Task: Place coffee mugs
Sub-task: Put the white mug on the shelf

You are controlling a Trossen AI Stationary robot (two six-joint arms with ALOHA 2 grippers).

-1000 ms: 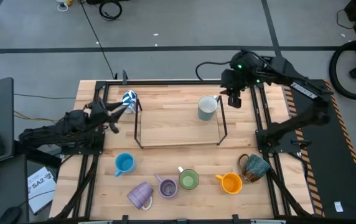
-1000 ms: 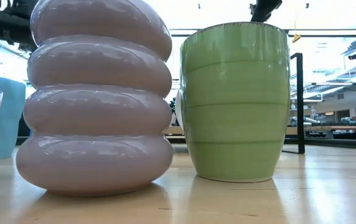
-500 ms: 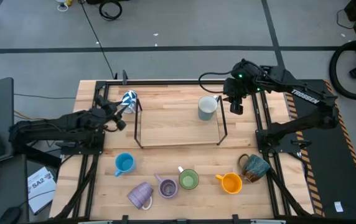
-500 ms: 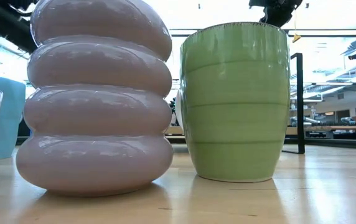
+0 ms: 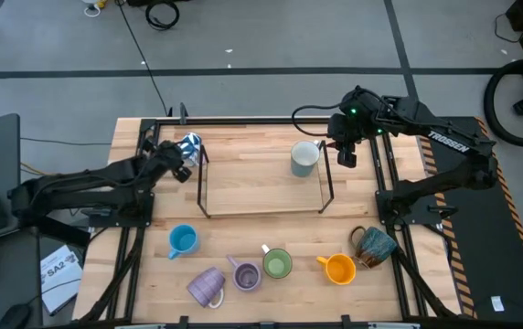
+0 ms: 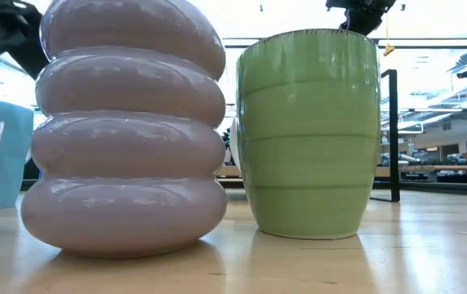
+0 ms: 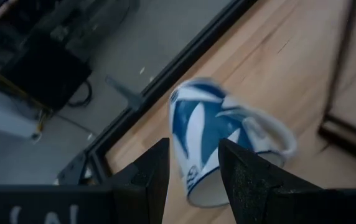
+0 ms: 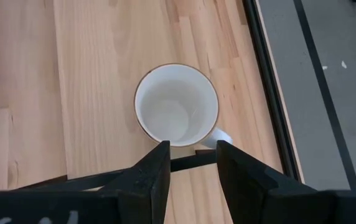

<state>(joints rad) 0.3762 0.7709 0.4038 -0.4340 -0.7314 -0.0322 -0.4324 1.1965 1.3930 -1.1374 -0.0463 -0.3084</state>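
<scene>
Two dark, near-black arms, slim jointed links. Right arm [image 5: 444,146]: white lettering along forearm, green indicator light near wrist, black cable looping off wrist. Left arm [image 5: 79,187]: matte black, cables along links. Left hand [image 7: 193,180] and right hand [image 8: 190,180]: each two flat, blunt black fingers.

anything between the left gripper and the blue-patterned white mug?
Nothing visible. The left gripper sits right at the white mug with blue pattern, open fingers aimed at it; the black wire rack stands beyond.

grey floor [image 5: 261,46] (taped lines)
</scene>
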